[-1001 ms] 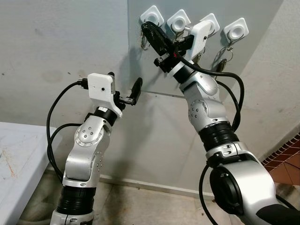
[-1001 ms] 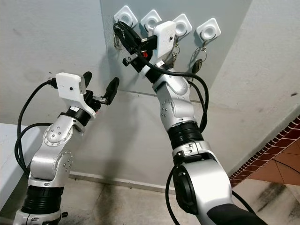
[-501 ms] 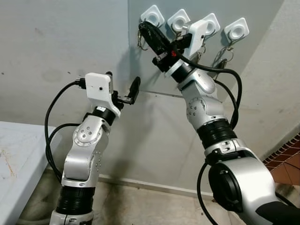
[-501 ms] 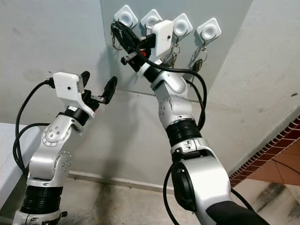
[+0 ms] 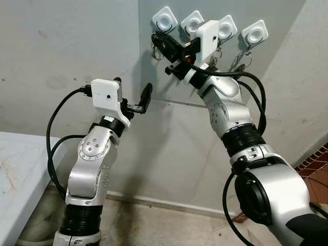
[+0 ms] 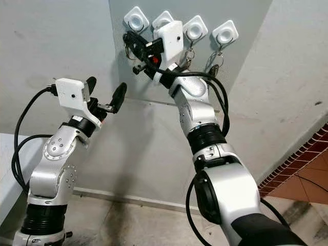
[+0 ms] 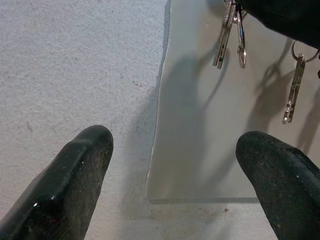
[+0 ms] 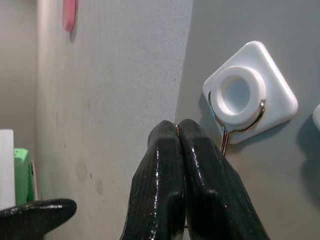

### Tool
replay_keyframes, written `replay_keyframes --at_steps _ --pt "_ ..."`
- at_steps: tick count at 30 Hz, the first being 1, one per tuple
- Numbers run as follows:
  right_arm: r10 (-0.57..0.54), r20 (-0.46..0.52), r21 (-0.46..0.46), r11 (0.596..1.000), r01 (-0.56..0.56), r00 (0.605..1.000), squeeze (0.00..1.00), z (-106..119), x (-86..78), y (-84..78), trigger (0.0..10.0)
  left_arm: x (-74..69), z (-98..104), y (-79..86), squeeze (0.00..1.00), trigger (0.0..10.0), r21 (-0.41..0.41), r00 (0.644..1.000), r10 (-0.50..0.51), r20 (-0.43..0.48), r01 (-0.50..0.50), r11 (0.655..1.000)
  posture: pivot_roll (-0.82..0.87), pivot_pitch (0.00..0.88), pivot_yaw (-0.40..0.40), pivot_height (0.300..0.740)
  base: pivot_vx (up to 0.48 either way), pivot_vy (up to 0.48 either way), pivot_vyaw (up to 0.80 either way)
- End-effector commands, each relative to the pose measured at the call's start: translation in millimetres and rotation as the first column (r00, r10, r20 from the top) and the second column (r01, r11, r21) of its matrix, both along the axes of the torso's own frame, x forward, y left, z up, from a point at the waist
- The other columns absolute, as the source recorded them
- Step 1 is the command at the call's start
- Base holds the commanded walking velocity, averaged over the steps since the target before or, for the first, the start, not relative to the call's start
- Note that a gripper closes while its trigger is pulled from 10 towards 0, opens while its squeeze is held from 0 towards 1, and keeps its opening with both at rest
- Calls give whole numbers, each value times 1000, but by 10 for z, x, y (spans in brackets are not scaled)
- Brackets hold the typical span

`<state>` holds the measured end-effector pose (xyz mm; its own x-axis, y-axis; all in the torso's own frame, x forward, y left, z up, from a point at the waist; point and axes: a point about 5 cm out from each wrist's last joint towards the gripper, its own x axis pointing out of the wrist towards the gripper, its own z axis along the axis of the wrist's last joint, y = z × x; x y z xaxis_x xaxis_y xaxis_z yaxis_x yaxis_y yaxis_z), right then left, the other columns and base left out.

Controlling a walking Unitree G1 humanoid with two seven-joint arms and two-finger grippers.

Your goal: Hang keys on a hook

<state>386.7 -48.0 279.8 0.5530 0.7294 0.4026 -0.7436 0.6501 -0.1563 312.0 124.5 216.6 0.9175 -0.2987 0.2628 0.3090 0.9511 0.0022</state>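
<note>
Up in the upper middle of the frame, my right claw [image 5: 160, 42] is pressed together on the keys [image 5: 155, 49], its fingers [image 8: 182, 185] meeting with a thin strip of metal between them. I hold it just below the leftmost hook [image 8: 248, 95], a white square pad with a wire loop, and the keys dangle from my fingertips beside the hook, though I cannot tell whether their ring touches it. That hook is first in a row of four on a grey panel [image 5: 174, 128] at the top of the frame; the two on the right carry other key bunches [image 5: 241, 60]. My left claw [image 5: 134, 97] sits lower, at middle left of the frame, spread wide and holding nothing, pointing at the panel's left edge. From its wrist I see my keys [image 7: 231, 35] hanging above and another key [image 7: 294, 90] further along. A pale surface [image 5: 15, 169] fills the lower left corner.
</note>
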Motion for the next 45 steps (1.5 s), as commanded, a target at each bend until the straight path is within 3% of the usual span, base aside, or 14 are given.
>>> replay_keyframes --at_steps 1,6,14,24,38,39,40,45 --pt "-19 -56 -82 997 14 998 0 -175 26 -33 10000 -23 43 -2 0 10000 -2 1000 4 14 -4 1000 53 35 -99 740 0 0 0" --pt "-21 -60 -149 989 11 998 0 -274 18 -35 10000 -26 48 -4 0 10000 -3 1000 5 14 -5 1000 51 37 -98 740 0 0 0" --pt "-22 -79 -175 985 8 997 0 -327 20 -34 10000 -29 51 -4 0 10000 -3 1000 4 14 -4 1000 50 42 -97 740 0 0 0" --pt "-21 -170 -249 968 -22 985 0 -518 14 18 10000 -38 57 -2 0 10000 -4 1000 8 14 -8 1000 51 45 -101 740 0 0 0" --pt "-42 -252 -205 979 -10 967 0 -557 38 39 10000 -46 56 -15 0 10000 -9 1000 6 12 -6 1000 54 41 -104 740 0 0 0" --pt "-40 -261 -200 980 -13 965 780 -563 39 39 10000 -46 57 -15 0 10000 -9 1000 6 12 -5 1000 54 41 -104 740 0 0 0" --pt "-46 -260 -197 980 -6 965 1000 -570 40 31 10000 -48 54 -19 0 10000 -10 1000 5 11 -5 1000 56 39 -105 740 0 0 0" --pt "-47 -264 -190 982 -4 963 1000 -583 35 35 10000 -48 50 -24 0 10000 -11 1000 4 9 -4 1000 56 36 -106 740 0 0 0"
